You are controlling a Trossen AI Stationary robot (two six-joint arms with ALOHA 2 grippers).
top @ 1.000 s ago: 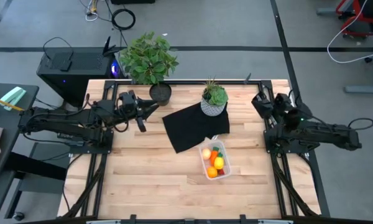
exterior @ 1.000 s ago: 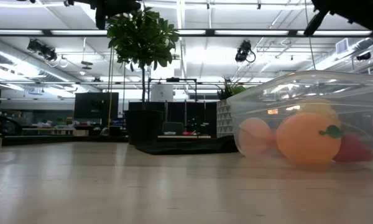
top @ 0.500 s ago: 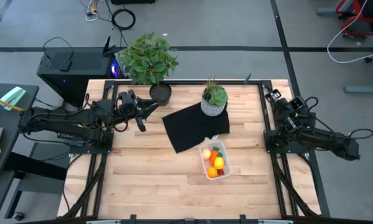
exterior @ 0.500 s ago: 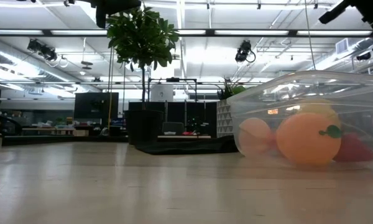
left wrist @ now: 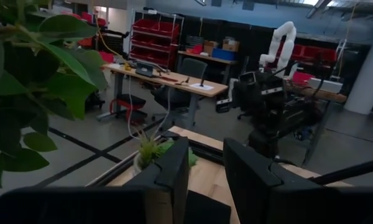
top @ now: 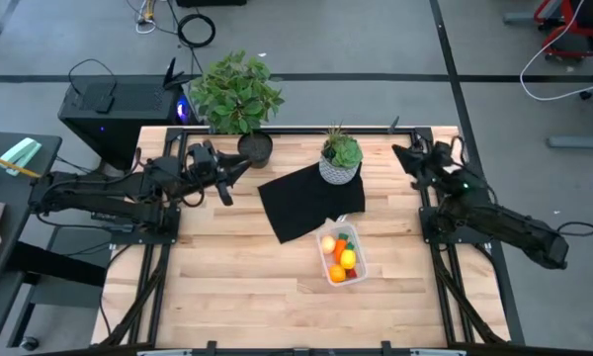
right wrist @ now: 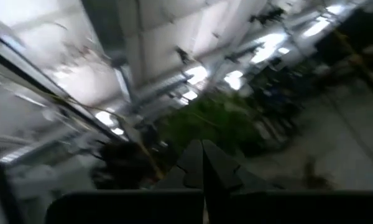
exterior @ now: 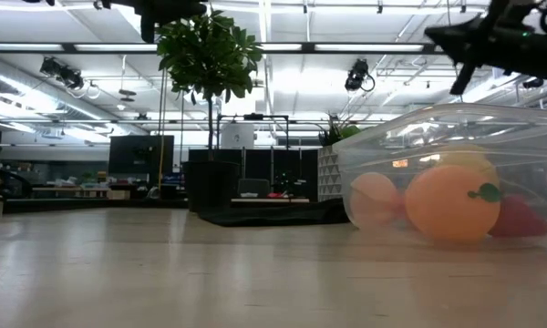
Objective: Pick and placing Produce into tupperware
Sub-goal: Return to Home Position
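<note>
The clear tupperware [top: 342,257] stands on the wooden table, near the black mat's near corner, and looms large in the low view [exterior: 456,128]. All the produce lies inside it: the pinkish ball [exterior: 376,199], the orange ball [exterior: 451,202], the yellow piece [top: 348,259], the carrot [top: 342,240] and the red strawberry [exterior: 520,219]. My left gripper [top: 235,183] hovers open near the table's far left, beside the large plant's pot. My right gripper [top: 399,154] is shut and raised over the far right corner, away from the tupperware.
A black mat [top: 309,203] lies mid-table. A small plant in a white pot [top: 340,158] stands on the mat's far edge. A large potted plant [top: 235,94] stands at the far edge by my left gripper. Bare wood stretches along the near side.
My right arm has swung toward the table's right edge, then back toward the left and the far edge, its gripper turning as it went and staying shut. The tupperware and the produce have not moved.
</note>
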